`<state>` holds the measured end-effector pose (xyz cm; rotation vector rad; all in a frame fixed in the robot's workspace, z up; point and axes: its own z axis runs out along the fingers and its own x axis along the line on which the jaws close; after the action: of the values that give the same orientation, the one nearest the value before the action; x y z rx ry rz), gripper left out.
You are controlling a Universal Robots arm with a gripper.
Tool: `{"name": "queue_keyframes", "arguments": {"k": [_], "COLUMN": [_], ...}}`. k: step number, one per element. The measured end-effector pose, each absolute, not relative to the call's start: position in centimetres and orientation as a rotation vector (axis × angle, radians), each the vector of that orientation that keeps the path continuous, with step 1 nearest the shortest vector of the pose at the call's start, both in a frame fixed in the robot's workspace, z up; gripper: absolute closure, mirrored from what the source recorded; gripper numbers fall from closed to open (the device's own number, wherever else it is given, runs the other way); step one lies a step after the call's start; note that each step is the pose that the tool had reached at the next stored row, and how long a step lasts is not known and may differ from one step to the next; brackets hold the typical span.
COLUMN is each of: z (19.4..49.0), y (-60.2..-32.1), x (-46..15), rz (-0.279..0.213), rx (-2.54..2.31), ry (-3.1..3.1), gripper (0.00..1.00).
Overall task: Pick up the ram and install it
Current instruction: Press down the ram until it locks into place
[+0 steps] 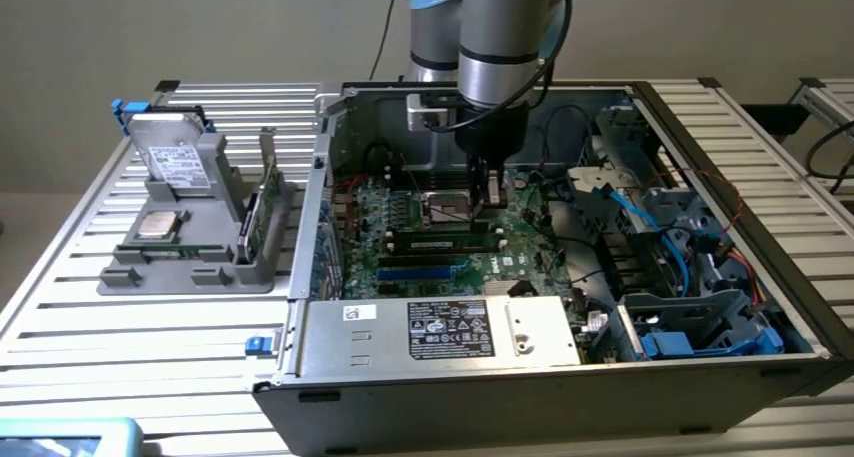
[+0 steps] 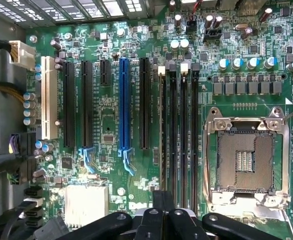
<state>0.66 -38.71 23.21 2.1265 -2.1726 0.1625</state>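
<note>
The gripper (image 2: 162, 204) is clenched, its jaws pressed together with no stick that I can make out between them. Its tips hang just over one end of the memory slots (image 2: 178, 145), beside the open socket (image 2: 246, 160) on the board (image 2: 106, 115). Seen from straight above, one of the slots already holds a stick, but I cannot say the install is done. A thin green card stands on edge in the holder (image 1: 200, 277) outside the case (image 1: 534, 392), at the exterior view's left. Whether the stick in the slot is the one to be installed I cannot tell, so I cannot say how much of pickup and seating is left to do. The holder also carries a drive (image 1: 174, 162) and a chip (image 1: 160, 225). The case holds the board, a labelled supply (image 1: 447, 329) and cables (image 1: 641, 217).
</note>
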Motion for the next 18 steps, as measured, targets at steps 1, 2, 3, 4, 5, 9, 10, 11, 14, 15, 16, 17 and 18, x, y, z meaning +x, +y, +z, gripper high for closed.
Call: {"name": "queue_keyframes", "arguments": {"k": [1,2,3,4,5,9,10,11,14,15,16,17,18], "z": [23.13,23.06,23.02,23.00,22.98,22.68,22.61,22.55,22.41,22.38,22.38,22.39,22.55], "y": [-38.70,-38.69,-38.69,-38.69,-38.69,-38.68,-38.68,-38.69,-38.68,-38.68,-38.69,-38.68,-38.66], "x": [0.66,0.65,0.65,0.65,0.65,0.64,0.64,0.64,0.63,0.63,0.63,0.60,0.51], "rz": [0.163,0.163,0.163,0.164,0.164,0.166,0.166,0.167,0.167,0.167,0.167,0.168,0.165], "rx": [2.127,2.127,2.127,2.127,2.127,2.127,2.127,2.127,2.127,2.127,2.127,2.127,2.128], "ry": [-2.173,-2.173,-2.173,-2.173,-2.173,-2.174,-2.173,-2.173,-2.174,-2.174,-2.174,-2.174,-2.176], "gripper": [0.89,0.89,0.89,0.89,0.89,0.89,0.89,0.89,0.89,0.89,0.89,0.89,0.89]}}
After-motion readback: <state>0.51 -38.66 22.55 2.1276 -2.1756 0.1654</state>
